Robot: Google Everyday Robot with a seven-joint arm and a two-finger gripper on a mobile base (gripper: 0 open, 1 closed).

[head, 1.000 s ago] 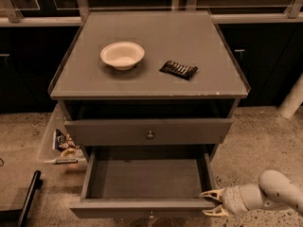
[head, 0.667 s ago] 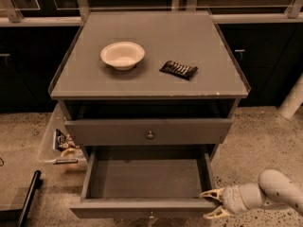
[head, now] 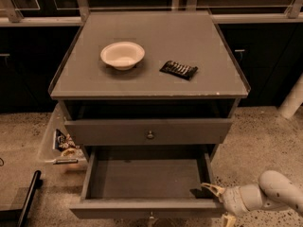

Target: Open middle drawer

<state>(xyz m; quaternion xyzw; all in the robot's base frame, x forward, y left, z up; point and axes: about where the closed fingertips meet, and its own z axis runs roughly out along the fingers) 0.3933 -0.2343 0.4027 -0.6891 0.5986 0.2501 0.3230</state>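
Matt middle drawer (head: 146, 178), smooth gripper (head: 217, 204) beside

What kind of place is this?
Probably an office kitchenette or break room: a grey drawer cabinet bearing a bowl and a snack packet, dark cupboards behind, speckled floor. The gripper sits at the right front corner of the open drawer.

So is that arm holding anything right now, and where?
Nothing clamped, it seems: the gripper is open, its fingers straddling the open drawer at the front's right end.

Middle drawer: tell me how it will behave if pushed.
Pulled far out and looking empty, the middle drawer should slide back easily, stiff not floppy. The gripper, at its front right corner, would likely skew it pushing there.
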